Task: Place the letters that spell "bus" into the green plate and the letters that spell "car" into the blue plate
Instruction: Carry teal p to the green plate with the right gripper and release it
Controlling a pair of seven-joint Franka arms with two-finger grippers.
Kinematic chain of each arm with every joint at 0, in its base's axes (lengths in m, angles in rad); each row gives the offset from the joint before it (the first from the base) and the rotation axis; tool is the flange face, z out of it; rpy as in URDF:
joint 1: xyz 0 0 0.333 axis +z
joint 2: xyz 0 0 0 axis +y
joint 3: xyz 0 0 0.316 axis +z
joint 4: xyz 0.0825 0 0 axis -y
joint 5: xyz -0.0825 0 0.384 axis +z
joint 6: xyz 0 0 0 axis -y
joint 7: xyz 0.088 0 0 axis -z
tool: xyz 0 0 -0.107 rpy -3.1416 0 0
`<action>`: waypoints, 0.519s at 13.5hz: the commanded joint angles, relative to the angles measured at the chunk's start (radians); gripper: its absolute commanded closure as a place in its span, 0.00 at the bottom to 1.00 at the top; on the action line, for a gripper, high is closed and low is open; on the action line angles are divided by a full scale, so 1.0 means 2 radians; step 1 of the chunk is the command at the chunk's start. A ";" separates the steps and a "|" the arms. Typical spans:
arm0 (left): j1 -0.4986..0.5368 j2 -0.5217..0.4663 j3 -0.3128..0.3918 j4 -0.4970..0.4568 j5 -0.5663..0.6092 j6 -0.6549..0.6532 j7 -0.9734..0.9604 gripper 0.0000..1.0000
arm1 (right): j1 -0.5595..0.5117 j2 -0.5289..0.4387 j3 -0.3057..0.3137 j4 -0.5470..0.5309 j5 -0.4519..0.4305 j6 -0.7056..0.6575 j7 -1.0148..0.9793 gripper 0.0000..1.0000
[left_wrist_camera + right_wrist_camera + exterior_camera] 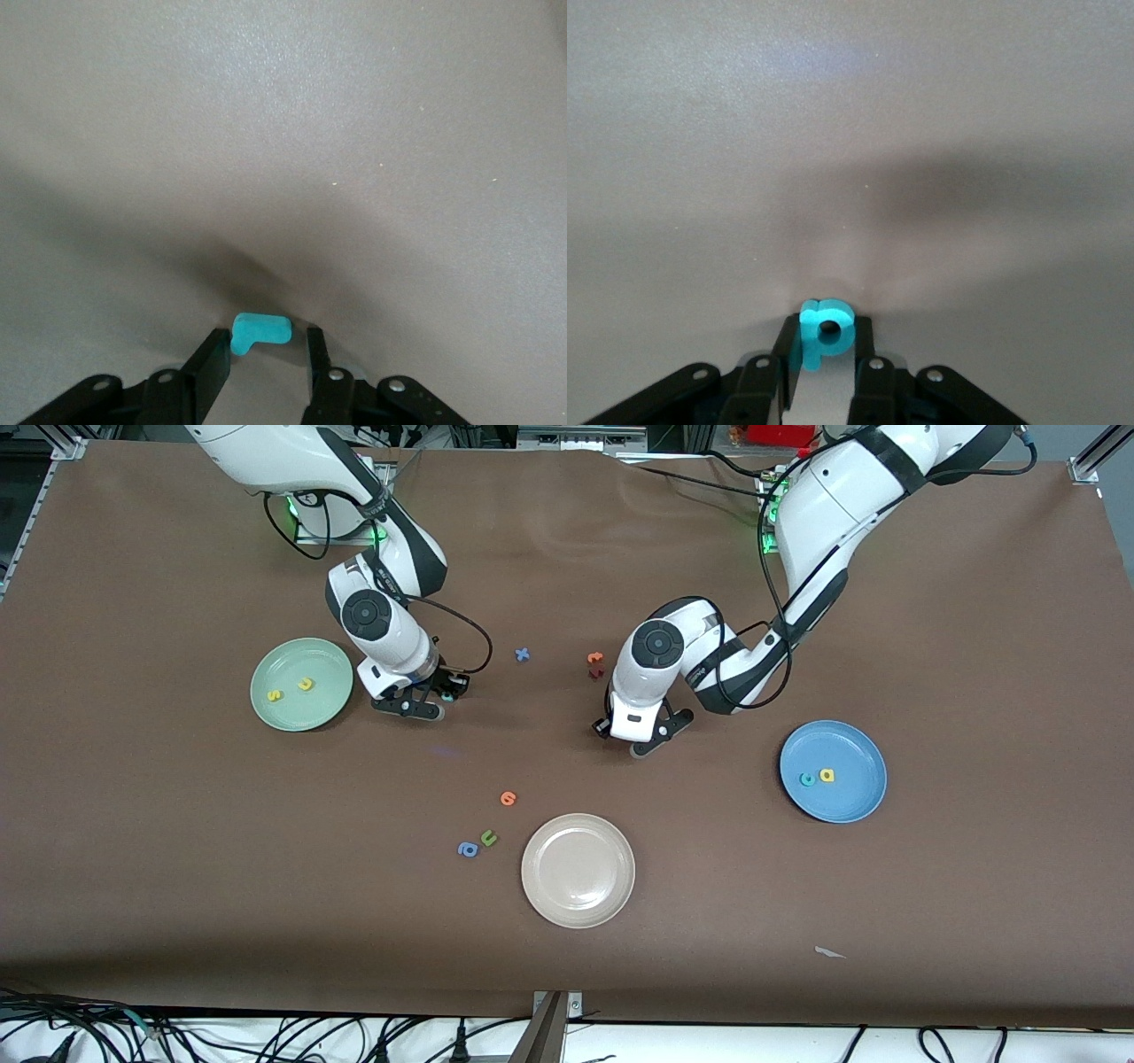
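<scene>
The teal b (pixel 824 332) stands pinched between the fingers of my right gripper (pixel 825 341), which is shut on it. In the front view this gripper (pixel 440 696) and the b (pixel 449 694) are low over the table beside the green plate (pixel 301 714). A yellow s (pixel 275 695) and a yellow u (pixel 305 684) lie in that plate. My left gripper (pixel 268 345) is down at the table with its jaws either side of the teal r (pixel 260 331). One finger touches the r and a gap shows at the other. The blue plate (pixel 842 804) holds a teal c (pixel 807 779) and a yellow a (pixel 827 775).
A cream-white plate (pixel 578 870) sits nearest the front camera. Beside it lie an orange letter (pixel 508 798), an olive u (pixel 488 837) and a blue a (pixel 467 849). A blue x (pixel 523 654) and orange and dark red letters (pixel 594 664) lie between the arms.
</scene>
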 commanded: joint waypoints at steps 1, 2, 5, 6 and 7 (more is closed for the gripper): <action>0.000 0.006 0.009 -0.001 0.025 0.005 -0.017 0.54 | -0.002 -0.043 -0.014 0.007 -0.007 -0.071 0.010 0.94; 0.000 0.006 0.010 -0.001 0.025 0.005 -0.018 0.53 | -0.002 -0.066 -0.026 0.009 -0.007 -0.114 0.008 0.94; 0.000 0.005 0.015 0.001 0.025 0.005 -0.026 0.53 | -0.002 -0.121 -0.064 0.009 -0.007 -0.206 -0.005 0.94; 0.000 0.005 0.015 0.001 0.025 0.005 -0.028 0.53 | -0.002 -0.132 -0.082 0.008 -0.007 -0.230 -0.028 0.94; 0.000 0.005 0.016 0.001 0.025 0.005 -0.036 0.53 | -0.002 -0.143 -0.107 0.005 -0.007 -0.258 -0.057 0.94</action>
